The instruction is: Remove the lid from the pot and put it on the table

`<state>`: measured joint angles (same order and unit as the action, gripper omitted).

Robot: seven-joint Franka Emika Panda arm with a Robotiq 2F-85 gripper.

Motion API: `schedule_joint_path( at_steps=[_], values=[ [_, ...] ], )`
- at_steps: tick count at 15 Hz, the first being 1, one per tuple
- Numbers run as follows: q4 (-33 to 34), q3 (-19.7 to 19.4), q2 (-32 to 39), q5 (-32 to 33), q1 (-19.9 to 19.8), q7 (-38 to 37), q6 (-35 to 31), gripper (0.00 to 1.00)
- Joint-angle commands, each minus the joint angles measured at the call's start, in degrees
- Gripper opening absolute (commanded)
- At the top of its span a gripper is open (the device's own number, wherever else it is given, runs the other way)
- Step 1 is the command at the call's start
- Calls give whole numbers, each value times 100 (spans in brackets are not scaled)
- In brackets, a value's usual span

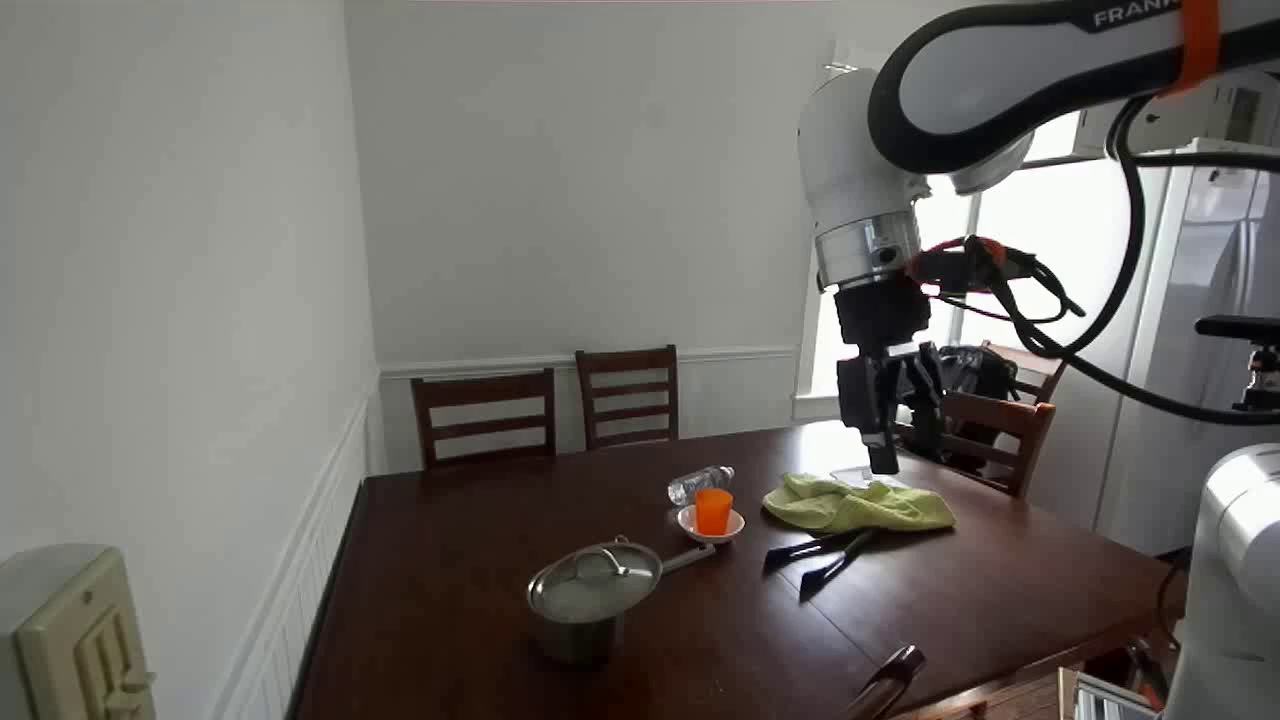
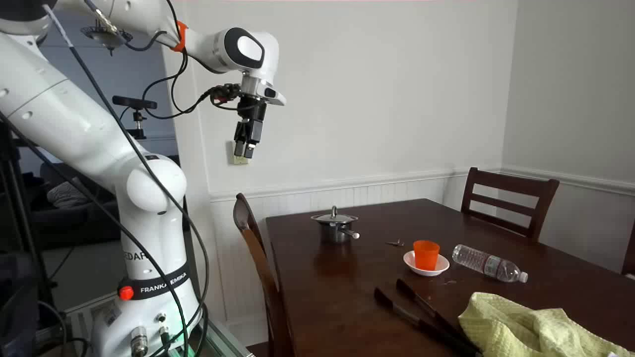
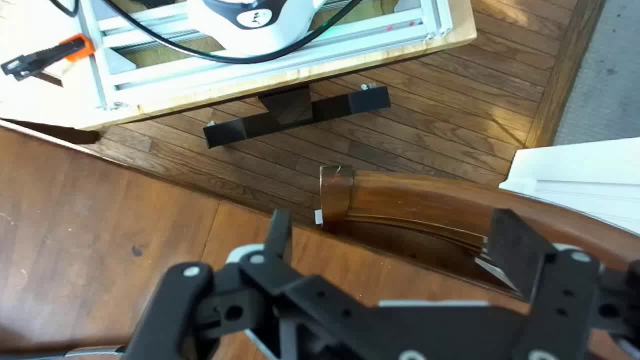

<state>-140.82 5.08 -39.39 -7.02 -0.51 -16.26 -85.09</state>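
Note:
The silvery lid with its loop-like knob sits on top of the shiny steel pot in both exterior views. The pot stands upright on the dark brown table near one end, with its handle sticking out to the side. My gripper hangs in the air, well above table height and apart from the pot, pointing down. In the wrist view the fingers are spread wide with nothing between them. Lid and pot are out of the wrist view, which shows a bare table part.
An orange cup stands in a white bowl, beside a lying plastic bottle. A yellow-green cloth and black utensils lie on the table. A wooden chair stands at the table edge.

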Motion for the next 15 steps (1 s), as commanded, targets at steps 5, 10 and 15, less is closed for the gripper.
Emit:
schedule_joint_path(
  at_steps=[5,10,15],
  values=[
    [9,31,0,-13,-42,21,10,100],
    [246,-123,822,209,-393,3,-1666,100],
    [893,-279,2409,831,-683,113,-3442,100]
  ],
)
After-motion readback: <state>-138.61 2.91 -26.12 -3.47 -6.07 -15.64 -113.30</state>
